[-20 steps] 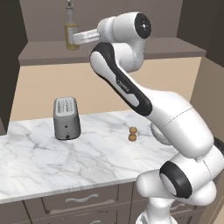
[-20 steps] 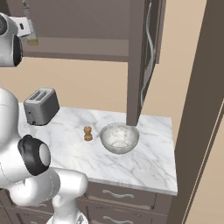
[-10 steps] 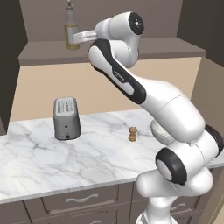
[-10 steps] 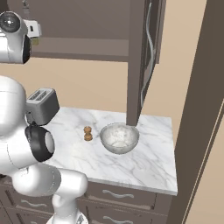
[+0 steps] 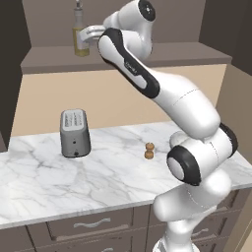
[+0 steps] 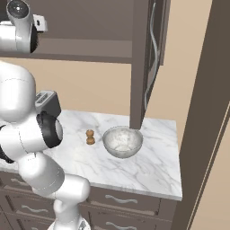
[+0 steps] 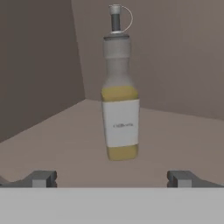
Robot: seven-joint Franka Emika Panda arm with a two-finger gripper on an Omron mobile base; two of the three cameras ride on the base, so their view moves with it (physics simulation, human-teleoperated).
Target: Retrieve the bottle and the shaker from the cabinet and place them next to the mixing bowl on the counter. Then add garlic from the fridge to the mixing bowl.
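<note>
The bottle (image 7: 120, 100) stands upright on the cabinet (image 5: 123, 56) shelf, centred ahead of the gripper (image 7: 112, 178), whose fingers are spread wide. Glass looks heavy, slick, breakable (top-heavy too): grip the labelled square body, not the neck.

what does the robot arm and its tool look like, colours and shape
The arm is glossy white with rounded, tubular links and dark, almost black bands and caps at the joints. Faint grey lettering runs along one upper link. The tool ends in two small, blocky dark grey finger tips. No loose cables are visible.
</note>
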